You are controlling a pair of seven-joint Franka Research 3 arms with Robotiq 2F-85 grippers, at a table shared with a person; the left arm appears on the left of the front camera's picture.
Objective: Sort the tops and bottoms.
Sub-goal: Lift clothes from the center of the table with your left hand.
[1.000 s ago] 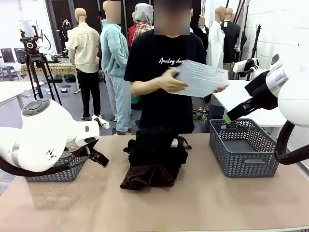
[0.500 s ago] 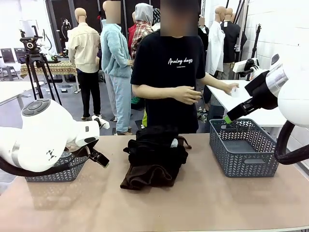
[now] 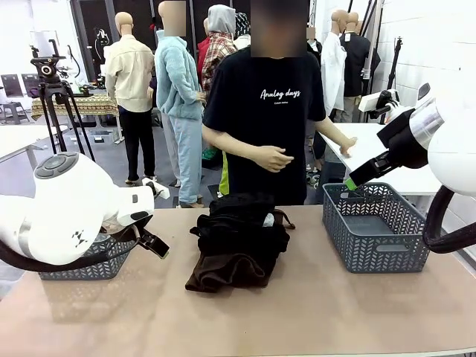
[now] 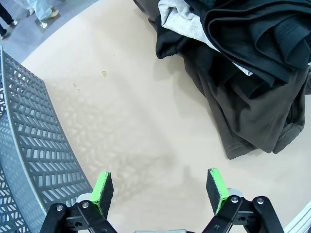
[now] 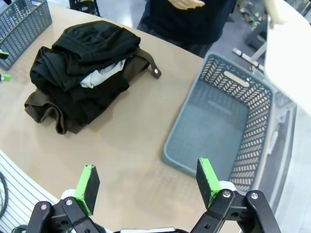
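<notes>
Front view: a tan table (image 3: 335, 312) spans the frame, and a person (image 3: 264, 111) stands at its far edge. Two grey baskets sit on the table. The right basket (image 5: 216, 128) is just ahead and to the right of the right gripper (image 5: 147, 182). The left basket (image 4: 34, 145) is close on the left of the left gripper (image 4: 159, 188). The pile (image 3: 238, 245) of clothes lies ahead and right of the left gripper and ahead and left of the right gripper, well apart from both. Black cloth (image 4: 257, 34) tops it, a grey piece (image 4: 187, 22) peeks out mid-pile, and brown cloth (image 4: 248, 121) lies beneath. Both grippers hover over bare table with fingers spread wide, holding nothing.
</notes>
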